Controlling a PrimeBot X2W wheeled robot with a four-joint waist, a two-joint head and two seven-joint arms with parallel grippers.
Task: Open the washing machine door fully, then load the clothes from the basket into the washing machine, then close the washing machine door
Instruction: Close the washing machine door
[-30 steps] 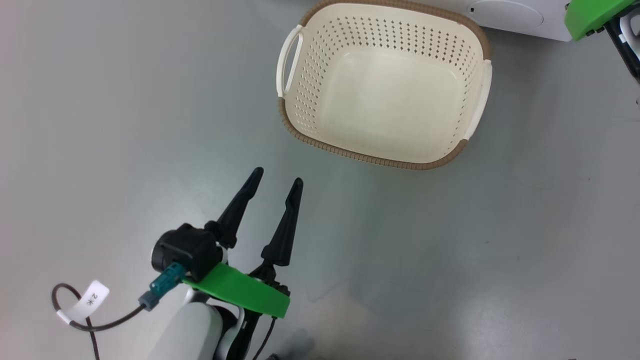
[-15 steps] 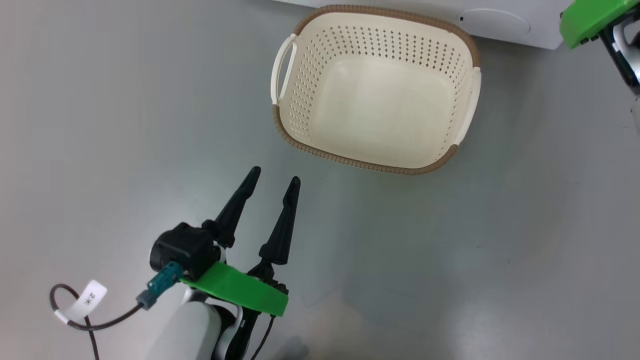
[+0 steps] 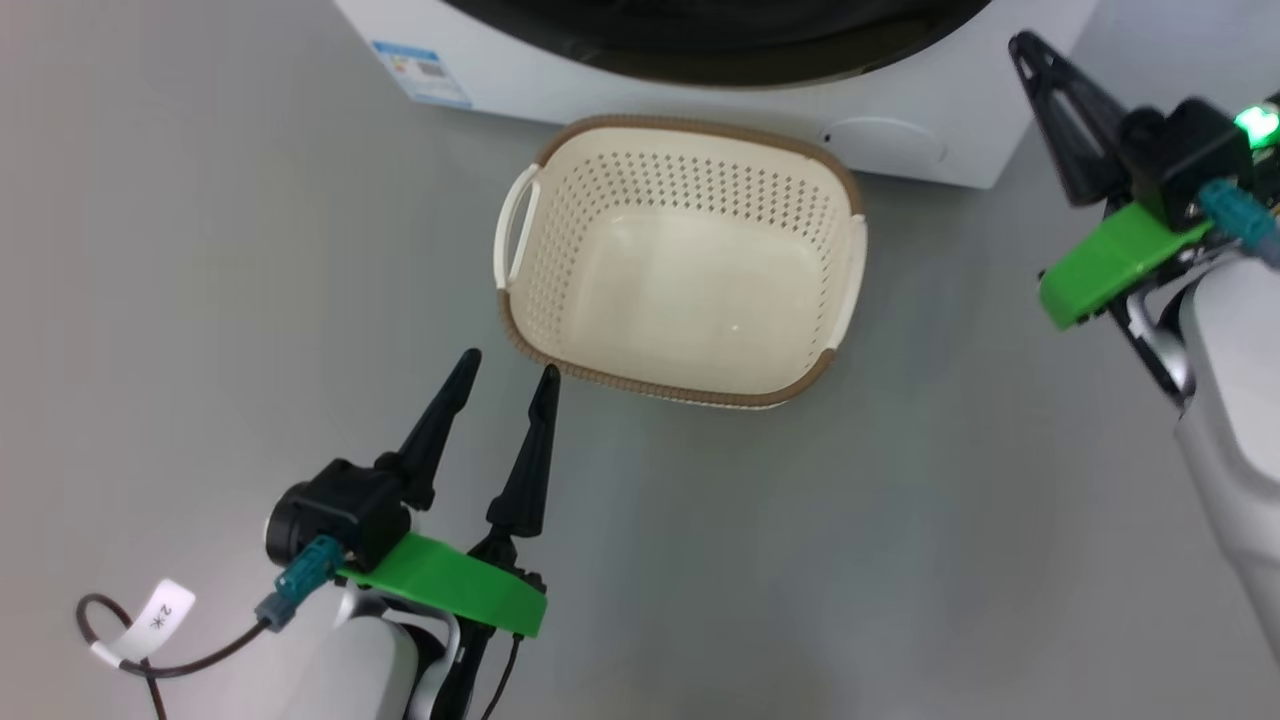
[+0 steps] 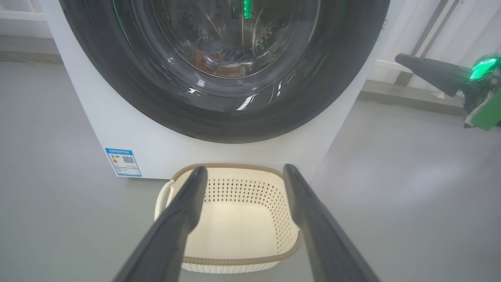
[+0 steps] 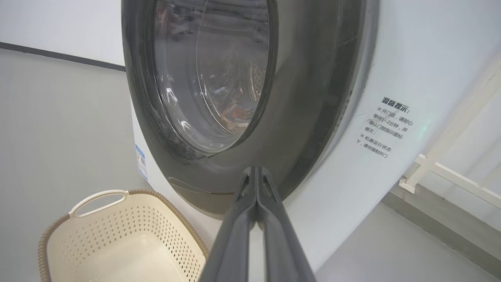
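the washing machine [image 4: 98, 129] stands directly ahead, white and bulky; we judge it heavy and not to be shifted. the washing machine door [image 4: 219, 121] lies flush against the machine's face in both wrist views and appears closed. its black rim looks glossy and probably slippery, and the glass bowl [image 5: 211, 78] is rigid and breakable. any push belongs on the rim, at the edge away from the hinge; we cannot tell which side that is.

the basket [image 3: 600, 375] sits on the floor just in front of the machine, empty. it looks like light, stiff plastic, best taken by a side handle [image 3: 853, 280]. the clothes [image 4: 221, 64] show through the glass, low in the drum. they are soft, limp and light, and would be pinched at a bunched fold. we judge the loading done.

the left gripper [image 3: 508, 363] hangs near the basket's near rim, fingers spread wide, holding nothing. the right gripper [image 3: 1020, 45] is raised to the right of the machine, fingers pressed together, empty.

the floor [image 3: 200, 250] is smooth, grey, level and faintly reflective. a white frame [image 5: 450, 172] stands beside the machine. a blue label [image 4: 123, 161] sits low on its front.
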